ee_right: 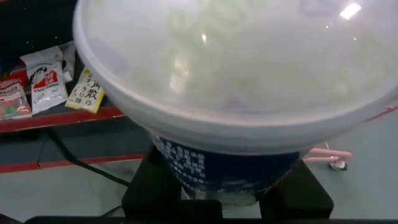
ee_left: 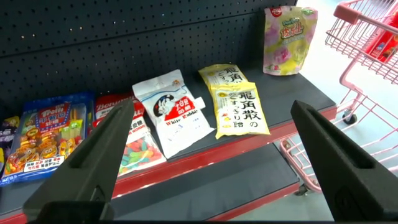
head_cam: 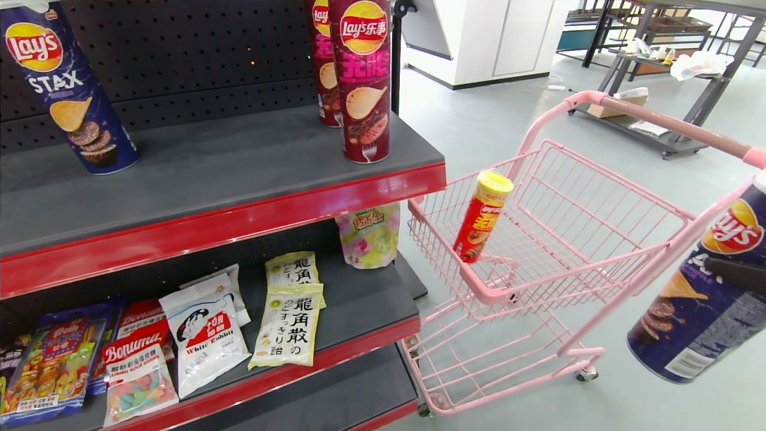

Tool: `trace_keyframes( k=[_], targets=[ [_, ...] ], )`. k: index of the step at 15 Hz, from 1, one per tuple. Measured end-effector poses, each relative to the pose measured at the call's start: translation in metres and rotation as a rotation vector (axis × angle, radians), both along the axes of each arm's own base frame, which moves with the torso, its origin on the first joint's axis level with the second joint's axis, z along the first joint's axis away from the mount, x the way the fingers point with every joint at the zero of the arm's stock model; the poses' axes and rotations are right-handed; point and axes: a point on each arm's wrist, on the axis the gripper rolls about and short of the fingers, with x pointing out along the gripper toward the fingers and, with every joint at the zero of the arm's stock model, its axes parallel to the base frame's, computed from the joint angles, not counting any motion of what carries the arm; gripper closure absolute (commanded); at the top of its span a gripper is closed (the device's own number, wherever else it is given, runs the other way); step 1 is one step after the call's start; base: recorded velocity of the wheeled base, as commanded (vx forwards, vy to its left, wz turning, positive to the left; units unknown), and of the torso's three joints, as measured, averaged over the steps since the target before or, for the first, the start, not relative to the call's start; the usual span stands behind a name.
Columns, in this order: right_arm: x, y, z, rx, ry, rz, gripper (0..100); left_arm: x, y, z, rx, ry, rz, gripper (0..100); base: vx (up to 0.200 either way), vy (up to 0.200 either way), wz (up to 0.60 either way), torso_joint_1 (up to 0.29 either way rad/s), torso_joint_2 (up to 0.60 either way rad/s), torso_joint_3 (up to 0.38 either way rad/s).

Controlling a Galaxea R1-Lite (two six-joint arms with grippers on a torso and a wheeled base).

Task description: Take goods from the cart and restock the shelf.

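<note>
One blue can point(head_cam: 703, 293), tilted in the air beside the cart point(head_cam: 488, 294), clamped between the right gripper's point(ee_right: 227, 198) fingers. One left gripper point(ee_left: 211, 158), fingers spread wide and empty, above the lower shelf point(ee_left: 298, 99) of snack bags point(ee_left: 171, 115). One red can point(head_cam: 482, 218) leaning in the cart's basket. Upper shelf point(head_cam: 209, 161): one matching can point(head_cam: 69, 96), two maroon cans point(head_cam: 364, 84), all standing.
</note>
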Motion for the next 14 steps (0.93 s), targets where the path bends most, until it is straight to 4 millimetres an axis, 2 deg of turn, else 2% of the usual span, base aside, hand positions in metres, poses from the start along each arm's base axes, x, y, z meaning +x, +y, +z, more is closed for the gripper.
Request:
trace_keyframes(
  k=[5, 14],
  targets=[
    [-0.0141, -0.0011, -0.0032, -0.006, -0.025, -0.011, 100, 0.0, 0.0, -0.0001, 0.0, 0.001, 0.0, 0, 0.0, 0.0, 0.0, 0.013, -0.05, -0.032],
    [-0.011, -0.0004, -0.0052, -0.023, -0.021, 0.004, 100, 0.0, 0.0, 0.0, 0.0, 0.0, -0.001, 0, 0.0, 0.0, 0.0, 0.165, -0.51, -0.341]
  ],
)
